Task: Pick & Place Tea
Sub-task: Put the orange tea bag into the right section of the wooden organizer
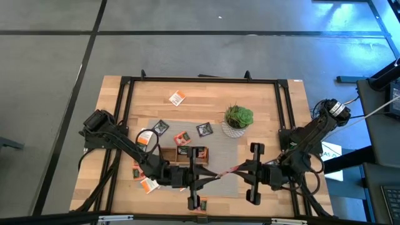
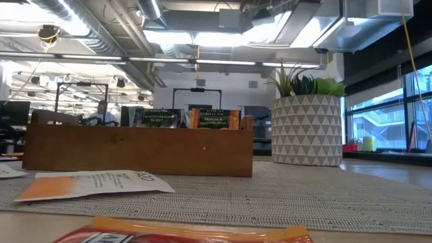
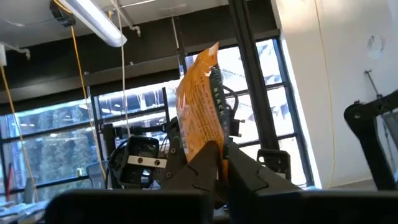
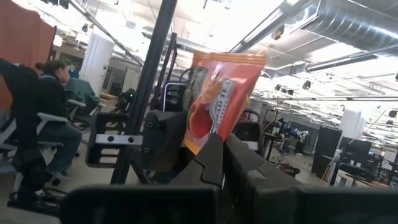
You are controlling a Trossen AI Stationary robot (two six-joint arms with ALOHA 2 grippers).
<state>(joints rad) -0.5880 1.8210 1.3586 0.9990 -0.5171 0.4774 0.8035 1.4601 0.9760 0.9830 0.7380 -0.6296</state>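
Left gripper [image 1: 215,175] is seen high over the near edge of the grey mat [image 1: 219,153], pointed toward the middle of the table [image 1: 206,87], with its fingers [image 3: 202,163] clamped together on one orange tea sachet [image 3: 200,102], which is held upright above the fingertips in the left wrist view. Loose tea sachets are spread over the table: a white-and-orange one [image 1: 145,138] at the mat's left edge, two more [image 1: 142,176] beside the left arm on the bare wood, a dark one [image 1: 161,127] and an orange one [image 1: 182,138] on the mat, another dark one [image 1: 204,129] near the plant, and one white-and-orange sachet [image 1: 177,97] well apart on the far wood. The wooden tray [image 2: 138,150] is set on the mat just behind the grippers, with sachets stood upright inside it, a dark one [image 2: 157,117] and an orange-edged one [image 2: 214,118]; which compartment each is in cannot be told. A flat white-and-orange sachet [image 2: 94,183] is seen on the mat in front of the tray in the low view. The potted plant [image 1: 238,120] is placed on the mat to the right of the tray. Right gripper [image 1: 226,172] is met tip to tip with the left one, and its fingers [image 4: 208,158] are pressed shut on the same sachet [image 4: 219,106]. A seated person [image 4: 37,124] is visible in the room behind.
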